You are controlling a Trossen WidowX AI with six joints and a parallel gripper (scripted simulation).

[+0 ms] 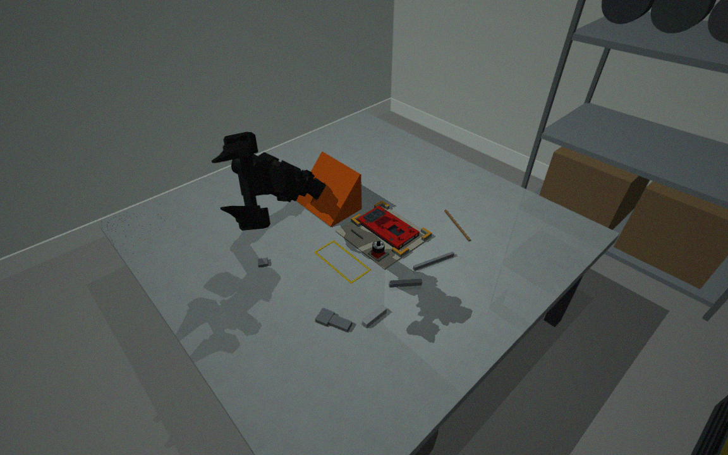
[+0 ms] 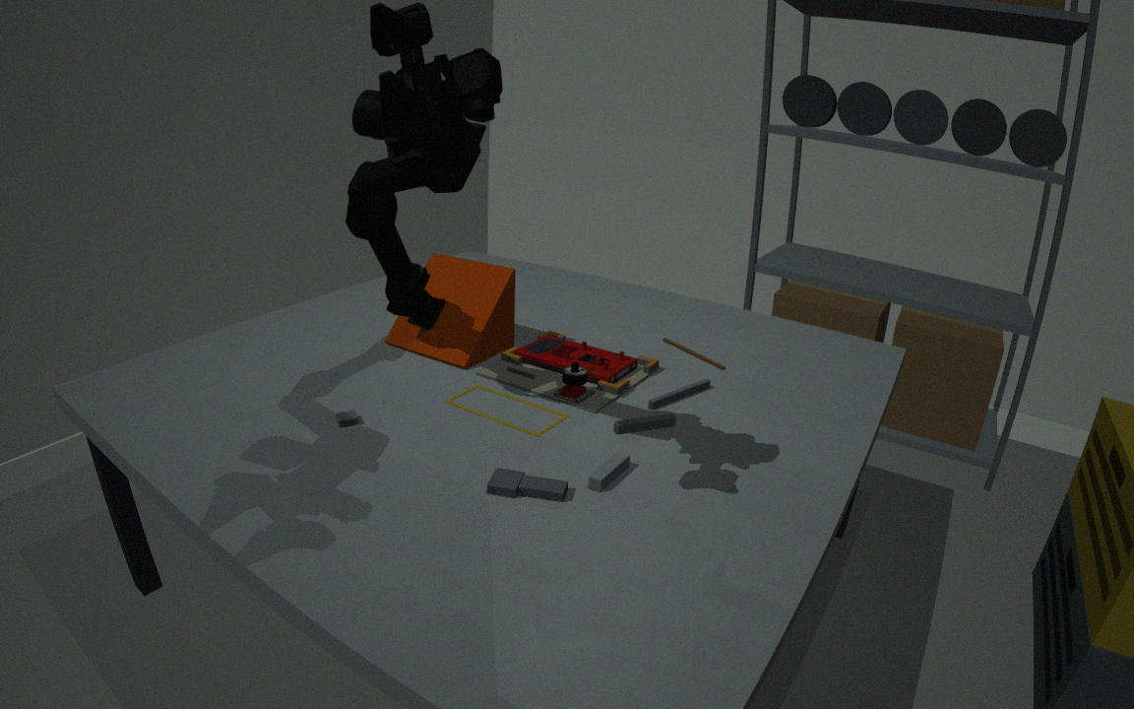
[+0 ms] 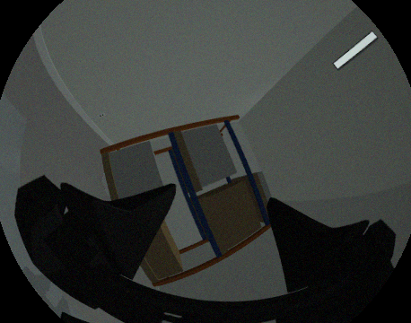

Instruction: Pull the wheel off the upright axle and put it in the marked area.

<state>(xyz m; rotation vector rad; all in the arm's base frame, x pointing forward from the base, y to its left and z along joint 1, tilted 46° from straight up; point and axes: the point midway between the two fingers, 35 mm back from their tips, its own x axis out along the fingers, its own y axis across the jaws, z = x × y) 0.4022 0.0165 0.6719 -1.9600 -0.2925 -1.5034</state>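
A small dark wheel [image 1: 378,247] [image 2: 574,377] sits on the upright axle over a red base, at the front corner of the board. The axle's tip shows above it. A yellow rectangle outline [image 1: 332,266] [image 2: 491,418] marks the area on the table, left of the wheel, with nothing inside it. My gripper [image 1: 218,185] [image 3: 222,196] is wide open and empty, raised high above the table, well left of the wheel and away from it. In the wrist view only walls and a far rack show between the fingers; the wheel is not in that view.
A red panel [image 1: 386,226] [image 2: 575,356] lies on the board between yellow corner pieces, behind the wheel. An orange wedge [image 1: 347,178] [image 2: 470,290] stands behind-left of it. Several loose grey bars and blocks lie around, including one bar [image 1: 406,282] [image 2: 644,422]. A thin brown stick [image 1: 457,224] [image 2: 693,353] lies right.
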